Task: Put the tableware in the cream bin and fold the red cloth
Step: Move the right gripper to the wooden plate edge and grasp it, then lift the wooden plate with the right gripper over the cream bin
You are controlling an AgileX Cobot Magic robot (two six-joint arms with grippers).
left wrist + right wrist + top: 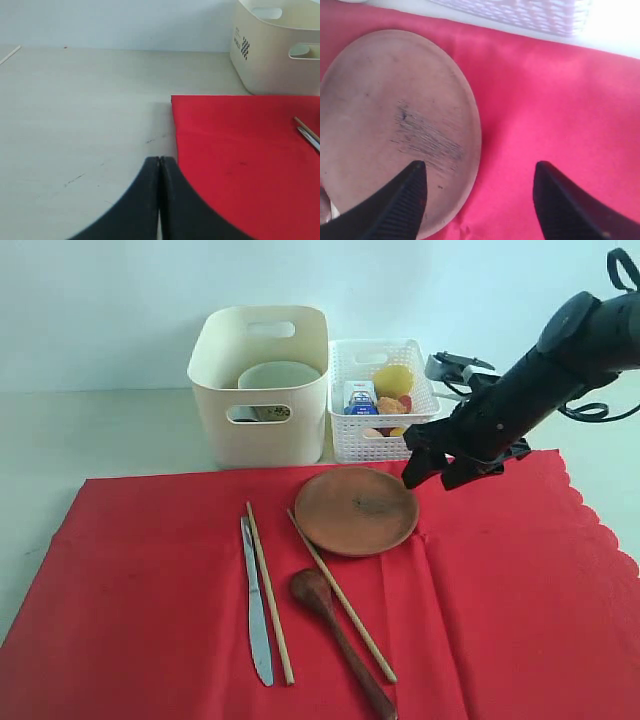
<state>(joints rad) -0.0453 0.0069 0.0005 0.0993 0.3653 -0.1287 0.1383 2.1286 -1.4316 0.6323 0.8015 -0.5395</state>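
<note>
Exterior view: the plate (pixel 356 510) lies on the cloth (pixel 520 580), in front of the bin (pixel 260 390). The right fingers (pixel 415 468) hang by its back right rim, so the right arm is nearer.

Left wrist view: the left fingers (pixel 145 200) are pressed together, holding nothing, over the tabletop (pixel 75 100) beside the cloth.

Right wrist view: the right fingers (pixel 405 200) are wide apart, and the plate's rim sits between them.

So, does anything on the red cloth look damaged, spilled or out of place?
Nothing is spilled. The brown plate has a dark scuffed patch near its middle, like scratches from wear. One chopstick lies beside the knife, but the other chopstick slants away past the spoon, so the pair is split.
</note>
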